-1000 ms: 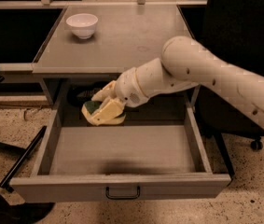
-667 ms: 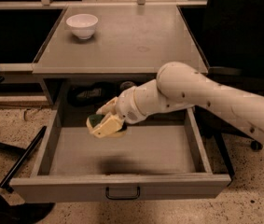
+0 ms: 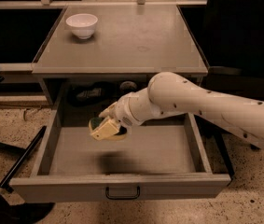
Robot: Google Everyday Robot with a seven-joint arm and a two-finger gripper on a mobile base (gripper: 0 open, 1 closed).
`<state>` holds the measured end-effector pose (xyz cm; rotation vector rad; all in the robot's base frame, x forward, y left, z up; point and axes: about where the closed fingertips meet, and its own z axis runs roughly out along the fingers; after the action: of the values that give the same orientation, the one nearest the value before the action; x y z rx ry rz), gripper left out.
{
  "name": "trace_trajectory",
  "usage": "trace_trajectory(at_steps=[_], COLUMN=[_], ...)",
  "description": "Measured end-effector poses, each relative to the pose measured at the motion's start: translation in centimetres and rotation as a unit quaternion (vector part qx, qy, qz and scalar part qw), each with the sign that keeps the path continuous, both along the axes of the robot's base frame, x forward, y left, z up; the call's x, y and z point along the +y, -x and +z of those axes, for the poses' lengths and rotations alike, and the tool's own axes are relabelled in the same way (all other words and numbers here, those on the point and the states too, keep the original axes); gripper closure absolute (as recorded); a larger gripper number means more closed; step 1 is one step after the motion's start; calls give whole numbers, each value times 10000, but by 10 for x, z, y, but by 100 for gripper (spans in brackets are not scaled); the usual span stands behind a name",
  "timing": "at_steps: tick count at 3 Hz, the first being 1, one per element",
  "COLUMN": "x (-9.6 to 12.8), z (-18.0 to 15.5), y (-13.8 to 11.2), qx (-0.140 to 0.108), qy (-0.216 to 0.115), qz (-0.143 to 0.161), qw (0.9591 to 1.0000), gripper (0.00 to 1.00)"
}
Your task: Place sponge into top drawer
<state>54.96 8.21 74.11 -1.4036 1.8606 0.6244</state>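
Grey table (image 3: 136, 41) seen from the front and above, with a white bowl (image 3: 81, 25) standing near its back left corner. Below the tabletop, top drawer (image 3: 122, 186) pulled fully out toward the camera, its flat front panel carrying a small dark handle (image 3: 122, 193) at the centre. Grey drawer floor visible on both sides of the arm.

White robot arm (image 3: 201, 104) reaching in from the right, crossing over the right part of the drawer and ending in the claw (image 3: 107, 129) over the left-centre of the drawer. Claw closed on the sponge (image 3: 104, 128), holding it above the drawer floor and not touching it. Yellow foam side turned toward the camera, dark green scrub layer showing along the upper left edge. A soft dark shadow (image 3: 115, 160) on the drawer floor just in front of and below the sponge, apart from it.

Sponge well inside the drawer's outline, between the left wall and the middle, nearer the back half than the front panel. Bowl well apart from the sponge, up on the table.

Behind the drawer, in the dark opening under the tabletop, a couple of dim shapes too unclear to name. Speckled light floor (image 3: 257, 199) around the base, a dark bar (image 3: 22, 158) lying on it to the left of the drawer.
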Motion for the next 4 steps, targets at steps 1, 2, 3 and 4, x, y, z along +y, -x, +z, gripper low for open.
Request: trace_trajectory(at_steps=[1, 2, 3, 4], x=[-5, -25, -54, -69], z=[-16, -51, -82, -110], y=[-18, -56, -94, -115], qx=[-54, -153, -284, -41], qy=[130, 463, 696, 579], qz=[-87, -546, -1137, -1488], qw=[9999, 9973, 9907, 9872], gripper=[100, 100, 100, 100])
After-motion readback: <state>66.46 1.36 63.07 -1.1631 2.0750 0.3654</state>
